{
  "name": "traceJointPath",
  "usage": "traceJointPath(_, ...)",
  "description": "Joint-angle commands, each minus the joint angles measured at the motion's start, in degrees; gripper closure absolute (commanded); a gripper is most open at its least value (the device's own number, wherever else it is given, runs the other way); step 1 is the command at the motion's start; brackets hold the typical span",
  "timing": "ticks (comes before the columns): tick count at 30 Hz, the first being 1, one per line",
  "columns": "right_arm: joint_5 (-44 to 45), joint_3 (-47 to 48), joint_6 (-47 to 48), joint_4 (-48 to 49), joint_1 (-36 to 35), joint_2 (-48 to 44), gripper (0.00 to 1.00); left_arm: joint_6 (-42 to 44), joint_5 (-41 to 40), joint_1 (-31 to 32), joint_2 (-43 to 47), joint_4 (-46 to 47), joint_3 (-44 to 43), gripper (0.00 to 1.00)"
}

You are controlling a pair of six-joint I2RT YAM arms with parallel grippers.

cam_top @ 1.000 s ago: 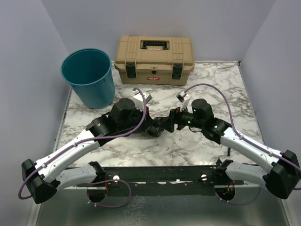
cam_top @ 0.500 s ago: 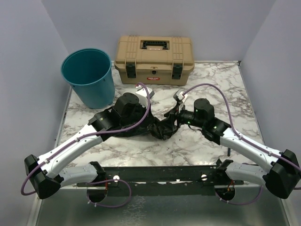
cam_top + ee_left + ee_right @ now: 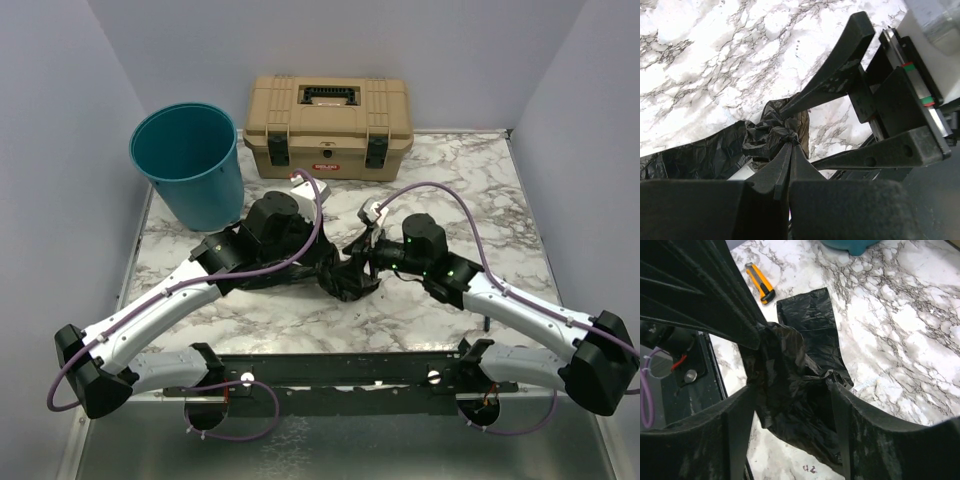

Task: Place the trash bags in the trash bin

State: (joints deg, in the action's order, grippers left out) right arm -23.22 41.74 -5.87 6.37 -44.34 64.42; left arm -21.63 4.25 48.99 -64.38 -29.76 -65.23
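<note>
Trash bags (image 3: 345, 272) are held up bunched above table (image 3: 470, 200) centre, well apart from trash bin (image 3: 200, 195) at back-left; left gripper (image 3: 789, 150) pinching a twisted bit, right gripper (image 3: 792, 387) wide astride the film, prob. grasp step; next: right closes, lift twd bin.

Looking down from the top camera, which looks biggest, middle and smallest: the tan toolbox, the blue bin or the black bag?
1. Tan toolbox, the largest.
2. Teal bin, somewhat smaller.
3. Black trash bag, the smallest by far, though it is bunched up and partly hidden.
</note>
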Motion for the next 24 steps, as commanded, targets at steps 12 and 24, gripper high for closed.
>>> traceJointPath(12,26.6,-0.9,-2.6,4.9,-4.4,5.0,0.75,-0.9,1.1,0.3,0.7,-1.1,-5.5,1.00)
traceJointPath(24,45.5,-0.7,-10.0,-0.6,-4.4,-7.4,0.99,2.0,-3.8,0.3,1.4,-6.0,-7.2,1.00)
